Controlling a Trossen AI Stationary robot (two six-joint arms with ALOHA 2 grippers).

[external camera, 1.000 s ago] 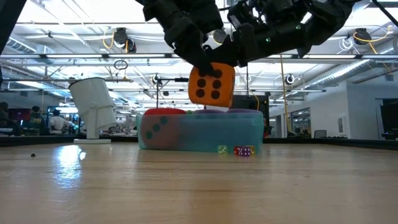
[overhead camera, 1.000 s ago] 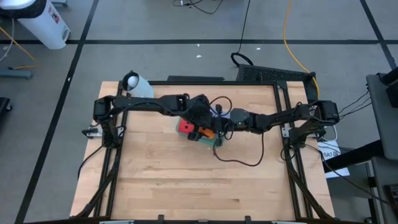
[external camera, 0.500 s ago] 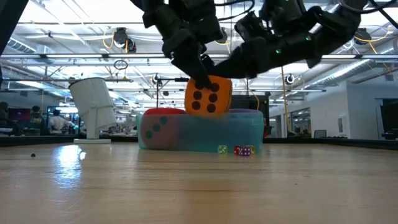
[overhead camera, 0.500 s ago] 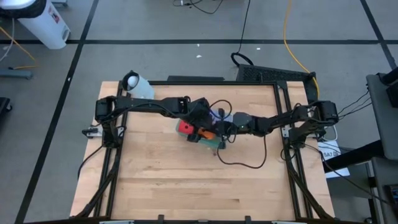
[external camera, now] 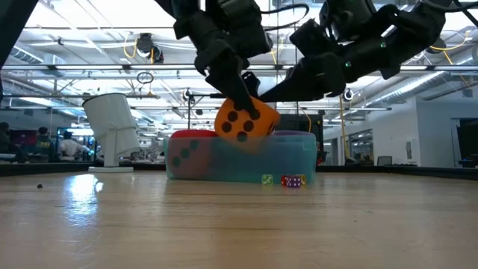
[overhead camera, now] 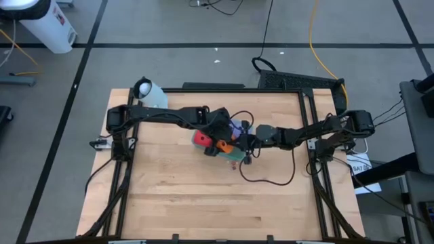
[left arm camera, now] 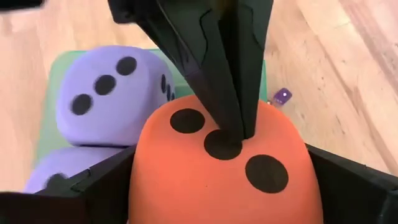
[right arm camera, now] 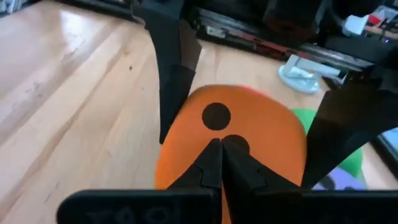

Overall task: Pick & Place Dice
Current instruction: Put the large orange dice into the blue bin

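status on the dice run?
Left gripper open around orange die, tilted just over the bin. Right gripper over the bin, jaws closed, empty. Purple dice already in the bin. Nothing blocking.

I see an orange die (external camera: 245, 122) with black dots, a pale purple die (left arm camera: 112, 93) with dark dots, a red die (overhead camera: 202, 138) and a green die (right arm camera: 329, 134). The bin (external camera: 299, 158) is see-through teal; the table (overhead camera: 203, 190) is light wood grain.
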